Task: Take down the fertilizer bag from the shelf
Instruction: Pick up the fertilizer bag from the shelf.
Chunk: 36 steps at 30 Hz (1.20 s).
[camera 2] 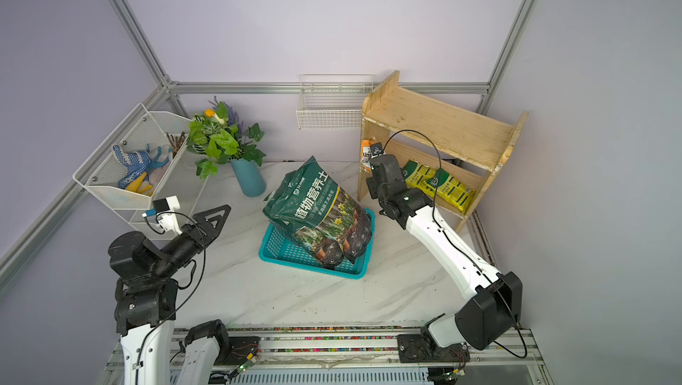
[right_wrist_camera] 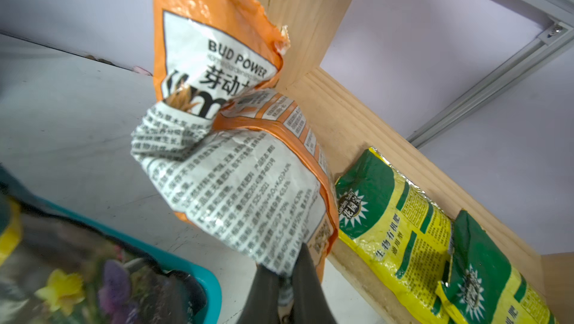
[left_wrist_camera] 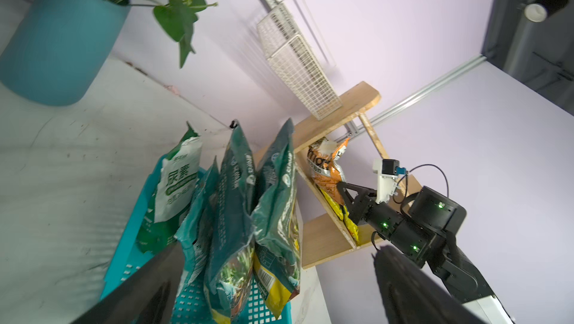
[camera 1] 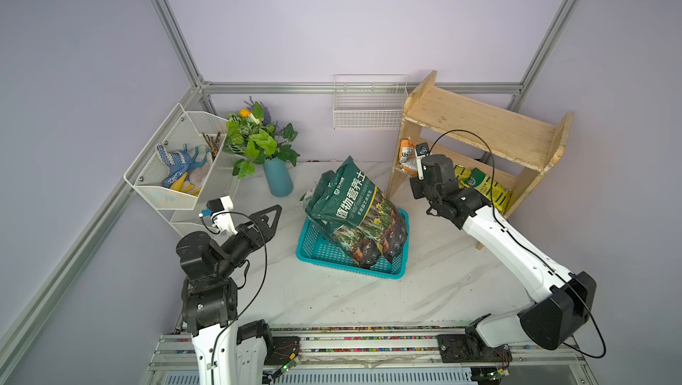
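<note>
Gripping: right pincer (right_wrist_camera: pixel 292 265) clenched on orange fertilizer bag (right_wrist_camera: pixel 236 167) | bag upright at shelf (camera 1: pixel 479 121) lower tier's end, directly ahead of pincer | left pincer (camera 1: pixel 273 213) spread wide, well apart.

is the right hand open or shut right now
Shut on the orange bag: in the right wrist view the right hand pinches its crumpled edge.
</note>
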Tool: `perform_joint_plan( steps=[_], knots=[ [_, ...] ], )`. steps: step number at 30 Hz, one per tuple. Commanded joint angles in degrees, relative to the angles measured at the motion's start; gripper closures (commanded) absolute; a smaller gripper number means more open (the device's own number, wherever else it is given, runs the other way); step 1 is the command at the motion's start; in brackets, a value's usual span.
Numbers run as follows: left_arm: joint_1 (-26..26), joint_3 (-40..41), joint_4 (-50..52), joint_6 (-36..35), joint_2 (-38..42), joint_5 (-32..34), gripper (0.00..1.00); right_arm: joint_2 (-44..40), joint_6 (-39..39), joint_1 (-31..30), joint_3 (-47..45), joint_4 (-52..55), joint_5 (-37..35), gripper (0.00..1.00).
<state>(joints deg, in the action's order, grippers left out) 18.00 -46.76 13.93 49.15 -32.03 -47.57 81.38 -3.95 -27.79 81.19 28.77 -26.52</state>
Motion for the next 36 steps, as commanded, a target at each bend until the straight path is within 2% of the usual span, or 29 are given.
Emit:
perform_joint_plan(
  steps=[1,8,15,21,23,26,33,36],
  knots=[
    [0.2,3.1,-8.7,3.5,1.6,-5.1,0.0,-5.5,3.6,-1.9,1.5,-7.3,3.9,1.0],
    [0.2,3.7,-12.0,5.7,2.9,-6.4,0.0,-11.9,6.5,-5.1,0.8,-7.6,17.5,1.0],
    [0.2,9.0,-34.3,20.0,0.4,-12.7,0.0,-16.2,8.0,-11.7,-1.1,-10.3,33.1,1.0],
    [0.2,8.2,-36.4,22.1,0.5,-13.7,0.0,-18.4,10.1,-14.8,-5.3,-15.2,39.8,1.0],
    [0.2,6.3,-34.0,22.0,-0.2,-14.5,0.0,-18.0,9.1,-16.4,-6.5,-15.5,39.5,1.0],
    [0.2,0.9,-20.3,20.5,-1.9,-15.3,0.0,-18.2,7.7,-18.4,-9.7,-17.5,40.2,1.0],
    [-0.2,-10.7,-10.0,33.7,-5.6,-21.0,0.0,-19.6,5.9,-20.9,-14.2,-22.4,41.3,1.0],
    [-0.3,-16.2,-1.1,29.1,-7.0,-20.0,0.0,-19.7,6.5,-22.7,-14.5,-23.2,42.0,1.0]
  ],
)
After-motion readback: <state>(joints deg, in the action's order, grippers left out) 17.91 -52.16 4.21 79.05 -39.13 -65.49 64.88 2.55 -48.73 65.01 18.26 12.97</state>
